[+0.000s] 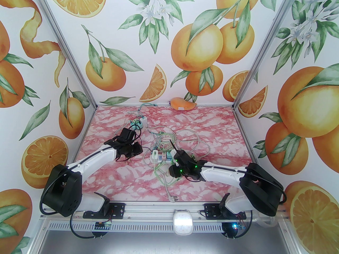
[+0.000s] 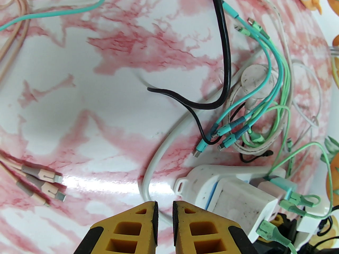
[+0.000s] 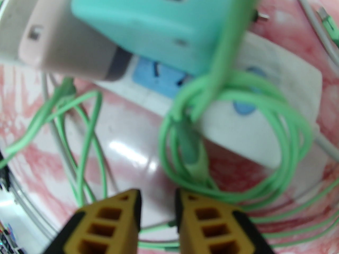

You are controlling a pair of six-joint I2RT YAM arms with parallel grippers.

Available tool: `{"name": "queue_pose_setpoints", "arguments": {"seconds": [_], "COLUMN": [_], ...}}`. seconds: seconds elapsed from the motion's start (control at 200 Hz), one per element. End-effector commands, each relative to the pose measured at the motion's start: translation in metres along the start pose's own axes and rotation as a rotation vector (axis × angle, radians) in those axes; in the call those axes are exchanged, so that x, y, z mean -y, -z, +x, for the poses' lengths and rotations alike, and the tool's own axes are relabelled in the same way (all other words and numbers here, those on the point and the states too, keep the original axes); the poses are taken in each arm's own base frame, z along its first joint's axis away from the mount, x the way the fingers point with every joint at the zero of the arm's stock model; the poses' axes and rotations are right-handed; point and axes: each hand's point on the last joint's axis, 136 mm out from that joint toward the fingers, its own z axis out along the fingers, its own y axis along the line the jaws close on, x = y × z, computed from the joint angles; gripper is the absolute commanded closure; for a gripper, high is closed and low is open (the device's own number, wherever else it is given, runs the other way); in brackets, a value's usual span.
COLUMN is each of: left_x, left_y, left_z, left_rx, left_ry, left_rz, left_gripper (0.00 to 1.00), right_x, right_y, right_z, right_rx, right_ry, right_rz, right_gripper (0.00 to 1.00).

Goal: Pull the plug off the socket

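Roughly at the middle of the pink-marbled table (image 1: 217, 147) lies the white power strip (image 3: 267, 126), with tangled charging cables spreading from it toward 12 o'clock. In the right wrist view a teal plug (image 3: 148, 17) stands on the strip's blue socket face (image 3: 156, 79) at 12 o'clock from the fingers. A pink-grey plug (image 3: 61, 44) is just beside it at 10 o'clock, though blur hides whether their prongs are seated. A looped green cable (image 3: 264, 110) hangs from the teal plug and drapes over the strip at 2 o'clock. The right gripper (image 3: 158, 197) hovers near the strip, its yellow pincer slightly apart with bare table showing through the gap and nothing clamped. The left gripper (image 2: 164, 208) sits at 9 o'clock from the strip in the top view, its pincer drawn together on nothing. From its wrist camera the strip shows at 3 o'clock, carrying a white plug (image 2: 238, 202), and a black cable (image 2: 225, 62) curves across the table at 1 o'clock. An orange soft toy (image 1: 182, 104) rests at the table's far edge, at 12 o'clock.
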Motion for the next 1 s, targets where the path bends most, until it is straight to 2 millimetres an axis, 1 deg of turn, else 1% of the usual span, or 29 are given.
{"name": "queue_pose_setpoints", "arguments": {"seconds": [0.0, 0.12, 0.32, 0.48, 0.59, 0.655, 0.701, 0.776, 0.826, 0.866, 0.921, 0.991], "left_x": [0.004, 0.003, 0.004, 0.006, 0.008, 0.009, 0.010, 0.013, 0.014, 0.014, 0.015, 0.016], "left_y": [0.013, 0.020, 0.027, 0.034, 0.035, 0.034, 0.033, 0.034, 0.035, 0.035, 0.033, 0.031], "left_z": [-0.006, -0.010, -0.009, -0.009, -0.010, -0.010, -0.011, -0.013, -0.016, -0.017, -0.019, -0.022], "left_rx": [0.039, 0.072, 0.080, 0.096, 0.099, 0.093, 0.091, 0.091, 0.095, 0.097, 0.100, 0.104], "left_ry": [-0.020, -0.032, -0.033, -0.045, -0.049, -0.052, -0.056, -0.069, -0.081, -0.086, -0.093, -0.094], "left_rz": [0.019, 0.018, 0.035, 0.054, 0.060, 0.062, 0.063, 0.061, 0.058, 0.055, 0.056, 0.060], "left_gripper": [0.81, 0.81, 0.81, 0.80, 0.80, 0.80, 0.80, 0.80, 0.80, 0.79, 0.78, 0.78], "right_x": [0.023, 0.038, 0.064, 0.075, 0.082, 0.088, 0.089, 0.080, 0.069, 0.059, 0.045, 0.027], "right_y": [-0.012, -0.018, -0.030, -0.039, -0.042, -0.039, -0.036, -0.027, -0.017, -0.010, 0.000, 0.009], "right_z": [-0.027, -0.054, -0.104, -0.142, -0.160, -0.170, -0.175, -0.179, -0.180, -0.177, -0.169, -0.150], "right_rx": [0.078, 0.123, 0.166, 0.186, 0.188, 0.191, 0.188, 0.183, 0.196, 0.203, 0.206, 0.192], "right_ry": [-0.028, -0.048, -0.054, -0.023, 0.004, 0.019, 0.030, 0.040, 0.039, 0.042, 0.056, 0.083], "right_rz": [0.099, 0.118, 0.135, 0.134, 0.150, 0.170, 0.172, 0.141, 0.109, 0.094, 0.081, 0.070], "right_gripper": [0.75, 0.75, 0.74, 0.74, 0.73, 0.73, 0.73, 0.72, 0.70, 0.68, 0.62, 0.57]}}
